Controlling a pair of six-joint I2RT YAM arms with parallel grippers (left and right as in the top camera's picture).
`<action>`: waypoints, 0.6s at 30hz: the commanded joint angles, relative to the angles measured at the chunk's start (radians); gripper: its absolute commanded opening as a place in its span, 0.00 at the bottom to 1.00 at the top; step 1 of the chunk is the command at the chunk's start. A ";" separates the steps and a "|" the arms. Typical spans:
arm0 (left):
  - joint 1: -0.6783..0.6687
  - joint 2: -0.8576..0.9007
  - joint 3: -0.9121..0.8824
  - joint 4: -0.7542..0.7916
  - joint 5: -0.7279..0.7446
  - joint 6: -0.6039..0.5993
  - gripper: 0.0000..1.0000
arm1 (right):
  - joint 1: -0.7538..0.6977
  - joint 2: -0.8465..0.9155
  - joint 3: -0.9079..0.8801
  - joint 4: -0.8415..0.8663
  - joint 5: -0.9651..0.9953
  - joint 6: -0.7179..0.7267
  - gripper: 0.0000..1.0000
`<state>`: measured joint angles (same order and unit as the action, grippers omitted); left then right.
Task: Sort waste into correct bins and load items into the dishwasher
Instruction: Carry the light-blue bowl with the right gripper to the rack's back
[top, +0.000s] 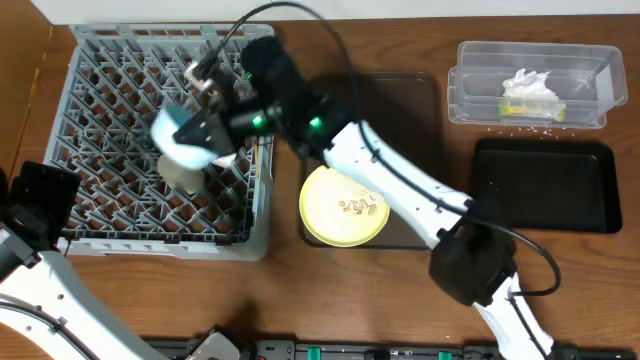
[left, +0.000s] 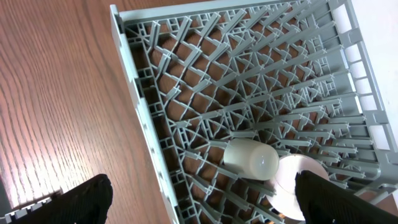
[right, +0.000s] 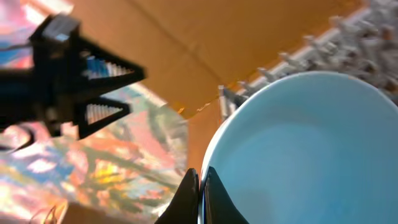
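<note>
The right end effector (right: 200, 186) rim-pinches the light blue bowl (right: 298, 155) over the dish rack (top: 110, 130) — likely for slotting upright. The left end effector (left: 202, 190) gapes, empty.

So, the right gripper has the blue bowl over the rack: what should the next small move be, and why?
Probably lower the light blue bowl between the pegs of the dish rack, clear of the pale cup. The right gripper pinches its rim and the bowl looks tilted above the rack, not seated.
</note>
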<state>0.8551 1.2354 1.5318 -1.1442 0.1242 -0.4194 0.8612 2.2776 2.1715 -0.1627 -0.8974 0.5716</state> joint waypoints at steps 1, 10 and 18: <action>0.004 0.001 0.004 0.000 -0.006 -0.002 0.95 | -0.008 0.007 0.006 0.071 -0.043 -0.050 0.01; 0.004 0.001 0.004 0.000 -0.006 -0.002 0.95 | -0.107 0.013 0.006 0.311 0.064 -0.125 0.01; 0.004 0.001 0.004 0.000 -0.006 -0.002 0.95 | -0.164 0.138 0.007 0.580 0.085 -0.020 0.01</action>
<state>0.8551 1.2354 1.5318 -1.1442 0.1242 -0.4191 0.6994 2.3394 2.1723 0.3721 -0.8330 0.4931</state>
